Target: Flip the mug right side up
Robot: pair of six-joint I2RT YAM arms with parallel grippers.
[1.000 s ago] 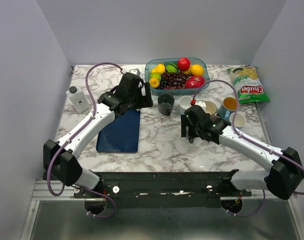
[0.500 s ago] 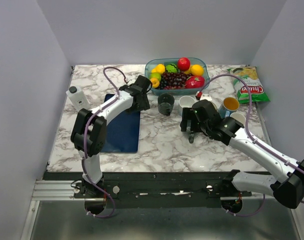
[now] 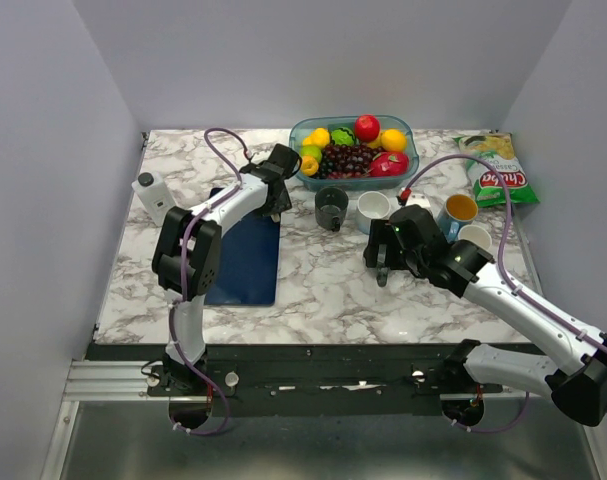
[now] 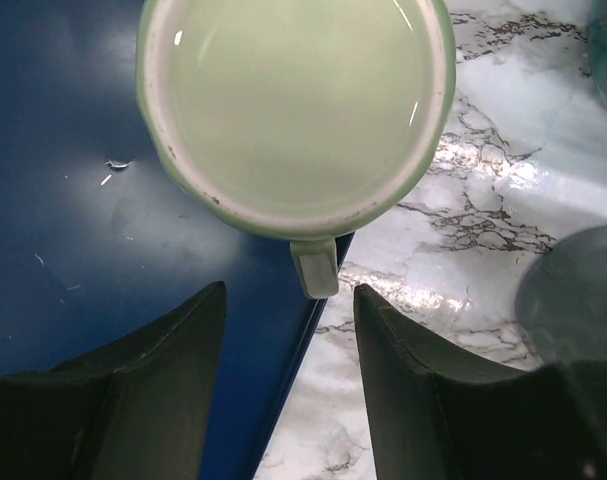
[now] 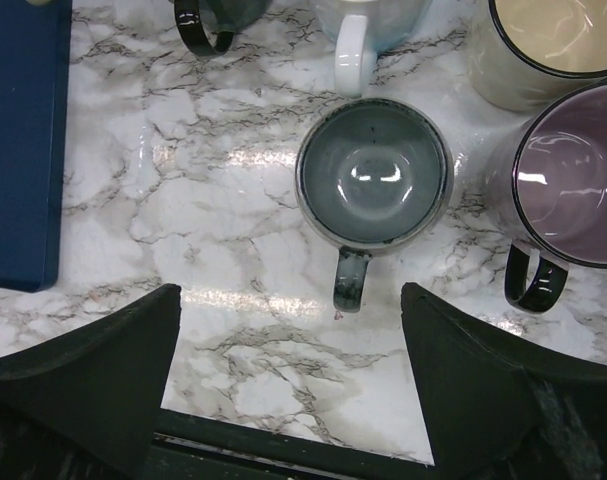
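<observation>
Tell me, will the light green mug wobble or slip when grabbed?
It might wobble if pushed: the pale green glazed mug sits at the edge of the dark blue mat on the marble table. Its hard, shiny surface probably slips between the fingers, and it likely breaks if dropped.

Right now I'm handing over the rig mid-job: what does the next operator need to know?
Left gripper: jaws open, empty, lined up either side of the green mug's handle, not touching it.
The mug sits on the edge of the blue mat, its handle over the marble table.
Right gripper: jaws open, empty, above a grey mug standing mouth up.
Done: nothing gripped yet.
Left: I cannot tell whether the green mug shows its mouth or its base. Check, then grasp and turn it if inverted.
</observation>
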